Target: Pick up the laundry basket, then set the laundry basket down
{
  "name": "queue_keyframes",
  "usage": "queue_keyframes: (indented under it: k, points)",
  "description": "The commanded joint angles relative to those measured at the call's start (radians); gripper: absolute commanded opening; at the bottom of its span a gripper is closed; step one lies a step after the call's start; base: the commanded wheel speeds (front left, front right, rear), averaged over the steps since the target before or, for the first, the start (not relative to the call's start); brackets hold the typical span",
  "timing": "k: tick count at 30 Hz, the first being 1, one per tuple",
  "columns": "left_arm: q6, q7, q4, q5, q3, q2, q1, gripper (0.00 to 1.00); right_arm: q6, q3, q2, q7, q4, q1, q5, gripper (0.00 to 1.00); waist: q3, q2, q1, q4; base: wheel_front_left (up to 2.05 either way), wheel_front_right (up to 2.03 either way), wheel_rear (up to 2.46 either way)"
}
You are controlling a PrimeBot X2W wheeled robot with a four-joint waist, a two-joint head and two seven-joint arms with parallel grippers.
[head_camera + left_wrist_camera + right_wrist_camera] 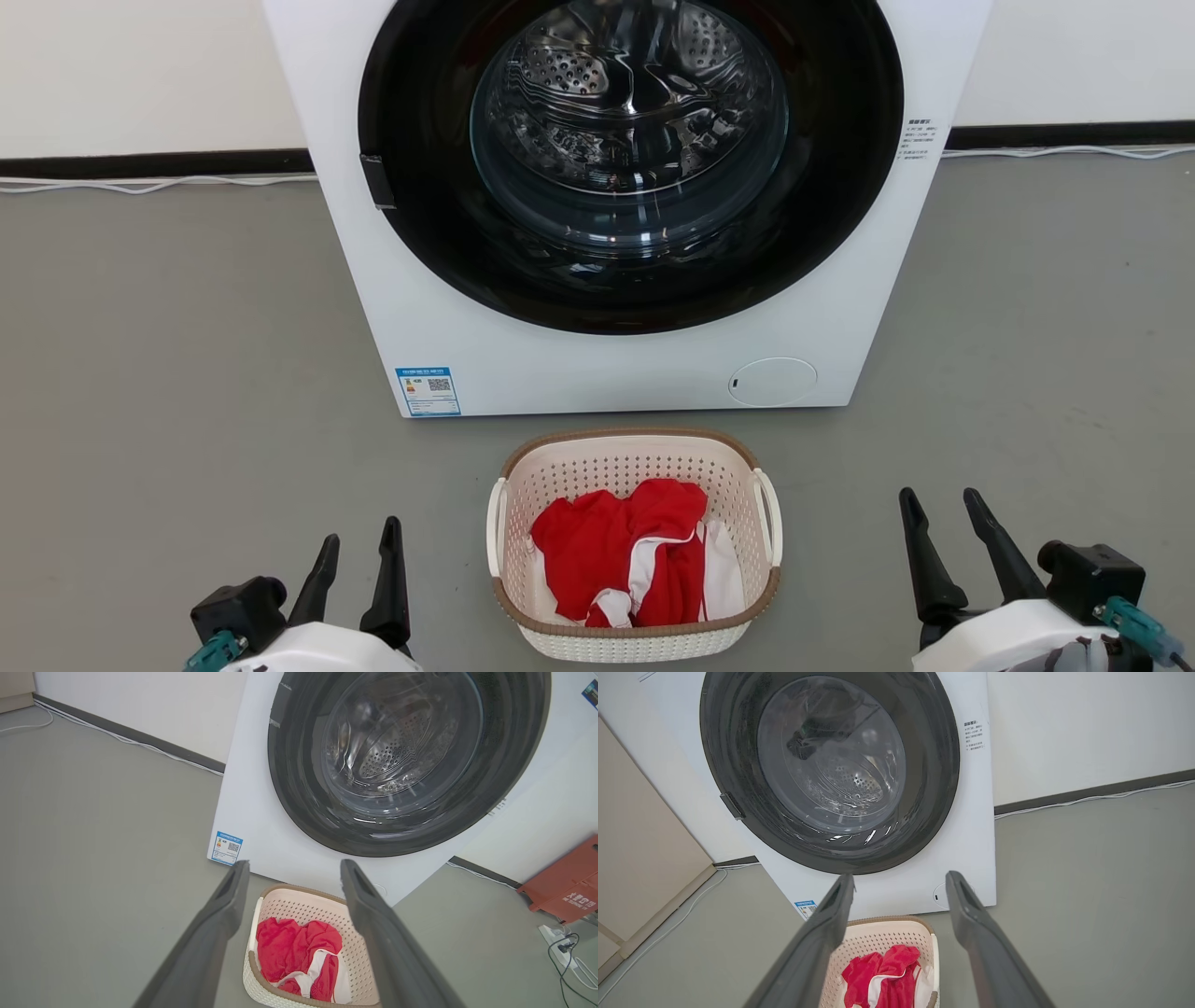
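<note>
**A:** Where is the basket?

**B:** The basket (597,471) sits upright on the floor (187,373), just in front of the washer (560,364). It is roughly centred under the round door (630,159). A narrow strip of floor shows between its brown rim and the washer's base.

**A:** What is in it?

**B:** A crumpled red garment (607,546) with white trim lies low inside, below the rim. The two white handles (771,518) stand at the basket's short sides, one towards each arm.

**A:** How is the left end effector?

**B:** The left end effector (361,532) is at the lower left of the head view. Its two dark fingers are spread apart, and it is off to the basket's left, not touching it. In the left wrist view the basket shows low between the fingers.

**A:** And the right one?

**B:** The right end effector (937,495) is at the lower right, its fingers also parted wide. It stands well apart from the near handle. In its wrist view the basket's far corner and the garment sit at the bottom edge, between the fingers.
</note>
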Motion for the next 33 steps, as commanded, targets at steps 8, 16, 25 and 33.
queue_keyframes:
  k: [8,16,25,33]
  points:
    - [0.017,-0.033,-0.021,0.113,0.017,0.011,-0.035,1.00,0.006,0.010,-0.011,-0.040,-0.002,-0.047,-0.119,1.00,-0.002,0.0000,0.0000,0.002,0.00,0.00,0.00]
    - [0.027,-0.057,-0.020,0.203,0.009,0.012,-0.034,1.00,0.007,0.011,-0.010,-0.064,0.006,-0.050,-0.210,1.00,-0.005,0.0000,0.0000,0.006,0.00,0.00,0.00]
    - [0.034,-0.075,-0.021,0.272,0.006,0.013,-0.030,1.00,0.007,0.007,-0.008,-0.083,0.006,-0.052,-0.280,1.00,-0.005,0.0000,0.0000,0.008,0.00,0.00,0.00]
    - [0.037,-0.075,-0.015,0.265,0.005,0.013,-0.027,1.00,0.007,0.006,-0.006,-0.083,0.008,-0.052,-0.278,1.00,-0.001,0.0000,0.0000,0.009,0.00,0.00,0.00]
